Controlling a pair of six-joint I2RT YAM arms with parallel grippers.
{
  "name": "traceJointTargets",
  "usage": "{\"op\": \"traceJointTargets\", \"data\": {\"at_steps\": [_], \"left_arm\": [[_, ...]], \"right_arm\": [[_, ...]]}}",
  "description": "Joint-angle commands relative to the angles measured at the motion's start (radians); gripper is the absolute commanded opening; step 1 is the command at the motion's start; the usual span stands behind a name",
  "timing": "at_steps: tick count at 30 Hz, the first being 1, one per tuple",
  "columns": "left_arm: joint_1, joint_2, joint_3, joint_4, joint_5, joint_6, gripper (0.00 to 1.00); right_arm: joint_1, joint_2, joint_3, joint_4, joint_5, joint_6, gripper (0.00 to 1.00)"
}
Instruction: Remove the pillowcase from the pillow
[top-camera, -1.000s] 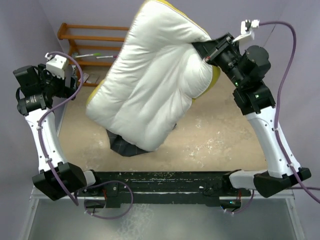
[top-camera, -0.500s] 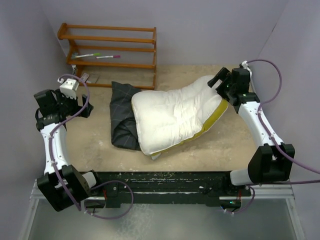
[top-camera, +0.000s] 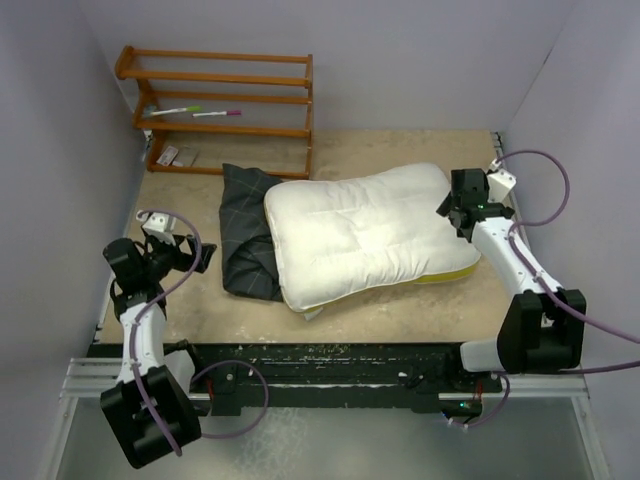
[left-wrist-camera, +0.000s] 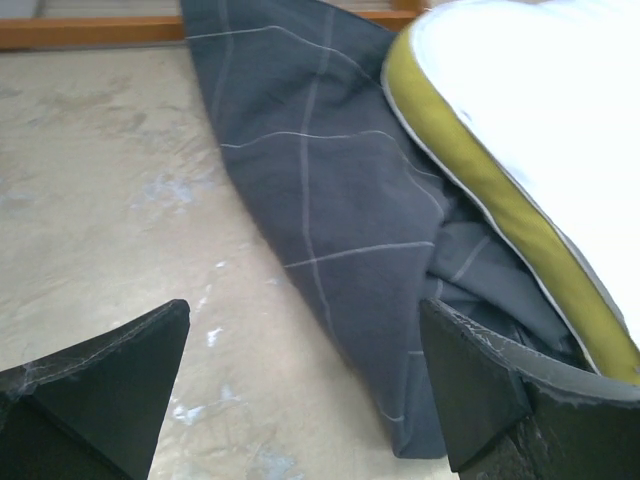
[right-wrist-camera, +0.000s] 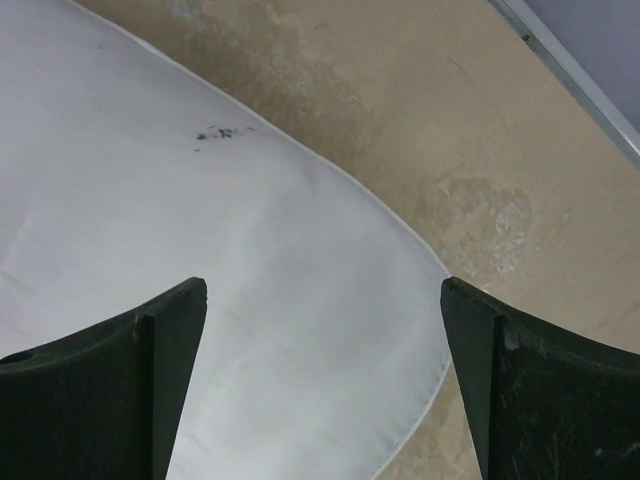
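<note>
Pillow (top-camera: 360, 235) bare, flat on bench (top-camera: 420, 150), L edge lying over crumpled pillowcase (top-camera: 245, 235); cover fully off. R end effector (right-wrist-camera: 322, 300) wide, empty above pillow corner. L end effector (left-wrist-camera: 302, 320) wide, empty, nr pillowcase. Prob. nothing left to grip.

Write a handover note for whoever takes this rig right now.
Left end effector: open, empty, low over the table, facing the pillowcase.
Right end effector: open, empty, over the right end of the pillow.
Things: the pillow lies flat on the table. The pillowcase is crumpled at its left side, partly pinned under the pillow's edge.
Done: the pillow looks fully out of the pillowcase.
To do: perhaps pull the pillowcase clear from under the pillow.
</note>
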Motion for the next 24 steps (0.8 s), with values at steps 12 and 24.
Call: {"op": "traceJointTargets", "data": {"at_steps": [12,24], "left_arm": [[-0.277,0.048,-0.006,0.129,-0.188,0.025,0.99],[-0.311,-0.344,-0.321,0.197,-0.397,0.026,0.99]], "right_arm": [[0.006,-0.884,-0.496,0.65,-0.281,-0.392,1.0],[0.006,-0.98,-0.639,0.37,0.09,-0.277,1.0]]}}
